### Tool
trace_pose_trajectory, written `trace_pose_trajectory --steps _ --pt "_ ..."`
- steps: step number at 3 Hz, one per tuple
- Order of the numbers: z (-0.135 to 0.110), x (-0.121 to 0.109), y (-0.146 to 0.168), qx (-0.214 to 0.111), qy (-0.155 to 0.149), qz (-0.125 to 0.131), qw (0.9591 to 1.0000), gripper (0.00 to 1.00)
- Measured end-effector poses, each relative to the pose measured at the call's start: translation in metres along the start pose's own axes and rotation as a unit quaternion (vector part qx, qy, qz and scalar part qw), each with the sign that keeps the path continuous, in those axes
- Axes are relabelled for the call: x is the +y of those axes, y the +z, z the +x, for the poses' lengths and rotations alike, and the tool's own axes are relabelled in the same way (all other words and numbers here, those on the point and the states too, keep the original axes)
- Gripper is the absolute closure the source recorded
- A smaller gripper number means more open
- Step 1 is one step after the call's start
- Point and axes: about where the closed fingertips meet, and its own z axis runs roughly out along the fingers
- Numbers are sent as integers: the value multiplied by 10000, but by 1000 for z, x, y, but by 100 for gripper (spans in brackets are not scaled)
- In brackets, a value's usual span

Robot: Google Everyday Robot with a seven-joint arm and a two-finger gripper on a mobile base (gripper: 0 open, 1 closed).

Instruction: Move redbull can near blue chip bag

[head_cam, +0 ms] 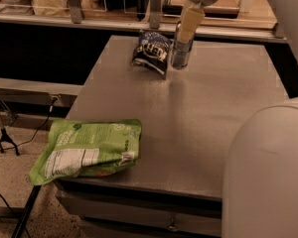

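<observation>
Silver redbull can (pixel 181 52), clasped by pincer (pixel 185 33), hangs above the table beside blue chip bag (pixel 151 51).

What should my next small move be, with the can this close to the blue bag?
Probably lower the can onto the table, then open the gripper and let go. It holds the redbull can upright at the far end of the table, close beside the blue chip bag, with the can's base still above the surface.
</observation>
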Motion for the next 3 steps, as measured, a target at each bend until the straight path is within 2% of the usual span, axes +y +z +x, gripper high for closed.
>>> trace_pose_trajectory --steps 1,2,3 --pt "-6 -3 18 14 -45 -147 9999 84" --pt "-5 -4 35 32 -32 -316 9995 61" --pt "-7 -6 42 10 -30 -317 9995 38"
